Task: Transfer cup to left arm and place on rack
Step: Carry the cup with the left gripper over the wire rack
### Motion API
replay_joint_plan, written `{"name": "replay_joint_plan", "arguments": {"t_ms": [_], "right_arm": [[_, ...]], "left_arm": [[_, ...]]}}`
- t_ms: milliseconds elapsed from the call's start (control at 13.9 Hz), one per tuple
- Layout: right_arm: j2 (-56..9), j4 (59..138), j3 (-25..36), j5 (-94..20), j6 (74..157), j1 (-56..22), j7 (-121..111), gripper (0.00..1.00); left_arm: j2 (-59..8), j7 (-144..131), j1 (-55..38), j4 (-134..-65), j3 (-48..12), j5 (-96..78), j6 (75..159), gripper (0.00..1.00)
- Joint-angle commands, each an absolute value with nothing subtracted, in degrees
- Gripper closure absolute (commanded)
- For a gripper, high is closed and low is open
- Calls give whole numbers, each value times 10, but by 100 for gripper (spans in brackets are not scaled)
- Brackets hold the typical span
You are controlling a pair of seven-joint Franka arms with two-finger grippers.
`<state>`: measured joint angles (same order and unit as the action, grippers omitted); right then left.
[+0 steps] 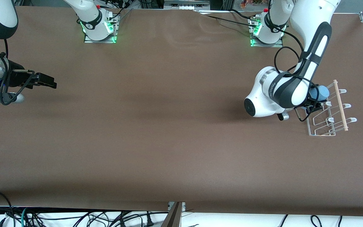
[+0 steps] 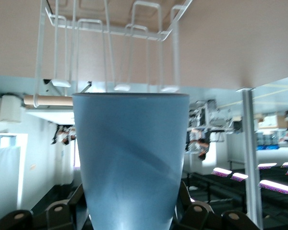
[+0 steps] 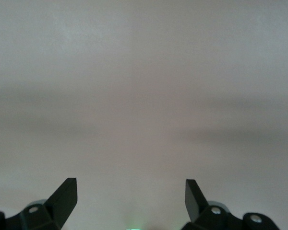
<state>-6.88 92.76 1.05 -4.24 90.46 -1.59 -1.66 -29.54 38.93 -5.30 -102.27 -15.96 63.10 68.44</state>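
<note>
My left gripper (image 1: 314, 98) is shut on the light-blue cup (image 1: 322, 92) and holds it upside down at the white wire rack (image 1: 321, 127), by the rack's end farther from the front camera. The cup's open end points down toward the table. In the left wrist view the cup (image 2: 129, 158) fills the middle between my left gripper's (image 2: 130, 213) black fingers (image 2: 183, 201), with the rack (image 2: 110, 29) and dowel (image 2: 48, 100) just past its rim. I cannot tell whether the cup touches a peg. My right gripper (image 1: 47, 82) waits, open and empty, over the table at the right arm's end.
The brown table (image 1: 169, 126) carries only the rack, which stands near the edge at the left arm's end. The left arm's elbow and cables (image 1: 282, 53) hang over the table beside the rack. The right wrist view shows my right gripper (image 3: 130, 191) over bare tabletop.
</note>
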Motion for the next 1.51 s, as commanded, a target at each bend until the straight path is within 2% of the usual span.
{"name": "replay_joint_plan", "arguments": {"t_ms": [0,216,504,864,1441], "right_arm": [[-26,975,9,-50,922,-11,-46,1],[28,1026,7,-49,939,-11,-46,1],[13,1013,5,-50,947,-11,-46,1],[11,1009,-4,-50,943,-13,-57,1],[-3,989,-10,-55,921,-35,-47,1]], "left_arm": [[-265,394,-22,-1080,-163,661,720,100],[-243,391,-11,-1127,-163,699,737,100],[-232,366,2,-1136,-163,705,743,100],[-232,352,43,-1160,-163,739,800,100],[-239,309,61,-1182,-163,756,834,100]]}}
